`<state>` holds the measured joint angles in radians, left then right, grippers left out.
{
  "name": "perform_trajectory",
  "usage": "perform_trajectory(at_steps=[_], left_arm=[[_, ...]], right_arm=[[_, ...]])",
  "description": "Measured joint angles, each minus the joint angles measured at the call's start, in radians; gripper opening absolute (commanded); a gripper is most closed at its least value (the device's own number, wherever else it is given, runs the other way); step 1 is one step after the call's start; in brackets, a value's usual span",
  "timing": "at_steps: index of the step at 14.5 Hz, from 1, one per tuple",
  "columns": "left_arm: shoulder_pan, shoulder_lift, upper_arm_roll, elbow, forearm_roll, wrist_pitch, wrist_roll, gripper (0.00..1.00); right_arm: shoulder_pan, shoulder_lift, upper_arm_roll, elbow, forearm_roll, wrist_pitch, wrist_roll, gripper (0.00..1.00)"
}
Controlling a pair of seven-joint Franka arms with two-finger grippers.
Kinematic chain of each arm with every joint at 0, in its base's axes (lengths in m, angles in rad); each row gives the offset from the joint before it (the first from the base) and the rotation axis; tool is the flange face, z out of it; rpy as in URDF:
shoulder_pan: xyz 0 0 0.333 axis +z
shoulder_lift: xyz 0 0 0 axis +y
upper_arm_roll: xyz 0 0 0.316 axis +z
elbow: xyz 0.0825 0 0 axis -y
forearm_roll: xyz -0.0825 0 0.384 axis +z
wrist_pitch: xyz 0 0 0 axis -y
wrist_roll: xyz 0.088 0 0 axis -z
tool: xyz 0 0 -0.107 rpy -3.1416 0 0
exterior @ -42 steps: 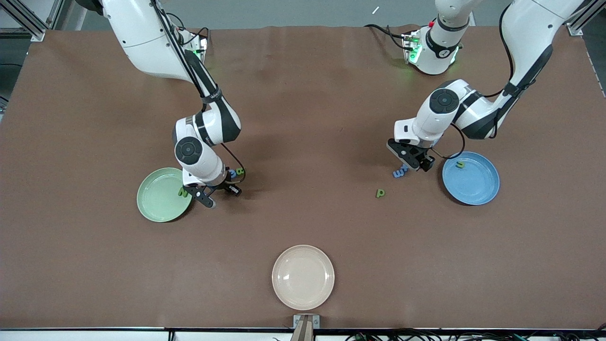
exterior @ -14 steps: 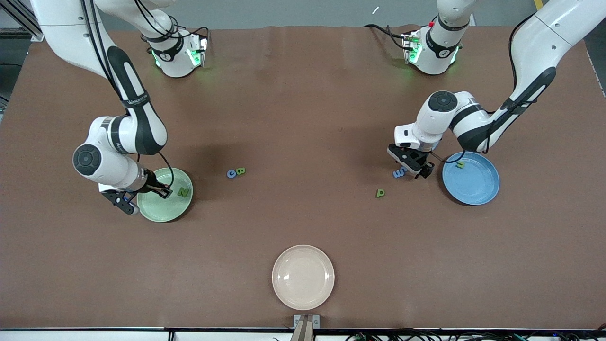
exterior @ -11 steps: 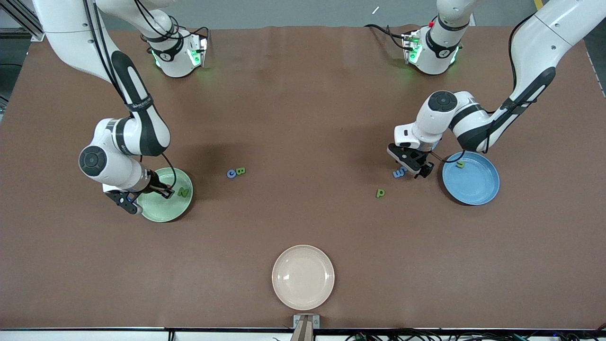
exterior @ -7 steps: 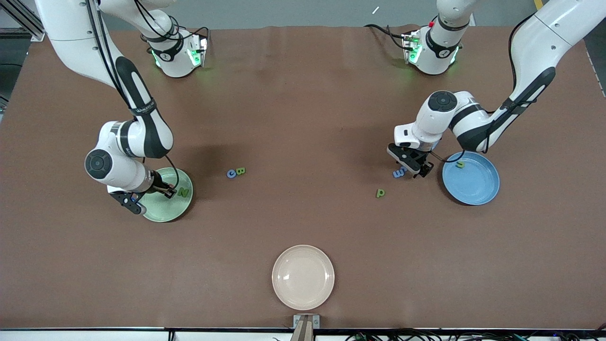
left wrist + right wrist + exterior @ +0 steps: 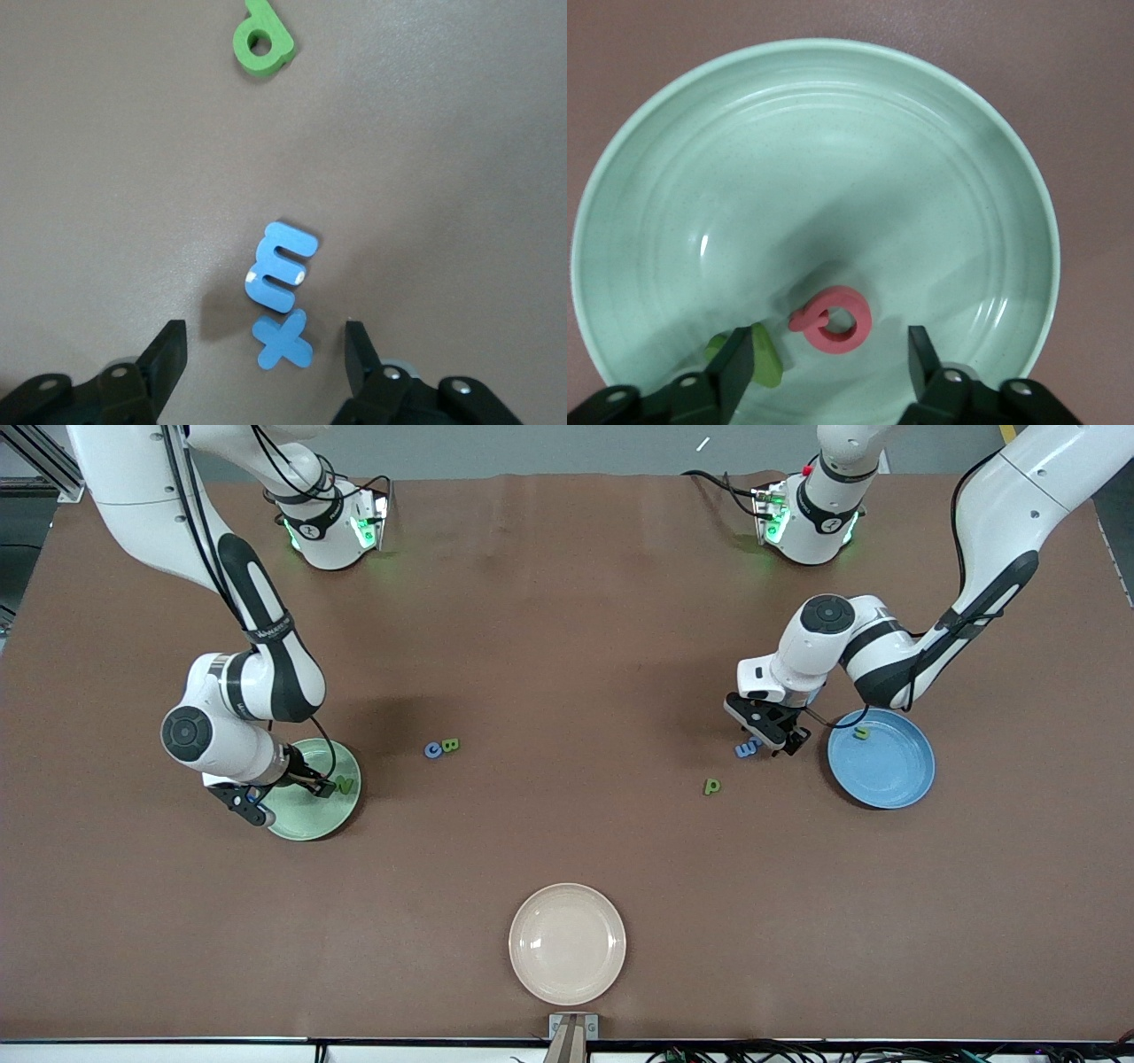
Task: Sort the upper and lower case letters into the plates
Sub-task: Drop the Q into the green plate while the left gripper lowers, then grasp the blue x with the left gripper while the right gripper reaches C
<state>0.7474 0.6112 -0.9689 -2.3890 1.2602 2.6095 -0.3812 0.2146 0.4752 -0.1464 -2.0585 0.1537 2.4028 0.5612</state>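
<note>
1. Right gripper [image 5: 828, 372] is over the pale green plate [image 5: 833, 142]; fingers now spread, where a second ago they were pinched shut. Nothing is held.
2. Red Q [image 5: 833, 320] lies flat in the green plate between the spread fingers, free of both.
3. Green N [image 5: 345, 785] lies in the same plate, beside one right finger; partly hidden in the right wrist view.
4. Left gripper [image 5: 266, 359] is low over the table beside the blue plate [image 5: 895, 775], fingers spread but a bit narrower than a second ago.
5. Blue x [image 5: 282, 341] sits between the left fingers, untouched; blue m [image 5: 279, 266] touches it, just past the fingertips.
6. Green p [image 5: 261, 40] is farther out from the fingertips, unmoved.
7. Green n [image 5: 860, 732] is in the blue plate.
8. Blue C [image 5: 432, 750] and green B [image 5: 450, 745] lie touching on the table, unchanged.
</note>
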Motion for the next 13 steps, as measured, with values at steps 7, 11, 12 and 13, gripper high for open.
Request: perform_trajectory(at_steps=[7, 11, 12, 13], left_arm=[[0.000, 0.003, 0.000, -0.001, 0.000, 0.000, 0.000, 0.69], [0.000, 0.009, 0.000, -0.002, 0.000, 0.000, 0.000, 0.66], [0.000, 0.011, 0.000, -0.002, 0.000, 0.000, 0.000, 0.66], [0.000, 0.012, 0.000, -0.002, 0.000, 0.000, 0.000, 0.65]], right_arm=[[0.023, -0.046, 0.013, 0.068, 0.000, -0.138, 0.158, 1.00], [0.136, -0.049, 0.022, 0.066, 0.000, -0.115, 0.391, 1.00], [0.156, -0.048, 0.023, 0.063, 0.000, -0.099, 0.428, 1.00], [0.173, -0.047, 0.023, 0.060, 0.000, -0.083, 0.461, 1.00]])
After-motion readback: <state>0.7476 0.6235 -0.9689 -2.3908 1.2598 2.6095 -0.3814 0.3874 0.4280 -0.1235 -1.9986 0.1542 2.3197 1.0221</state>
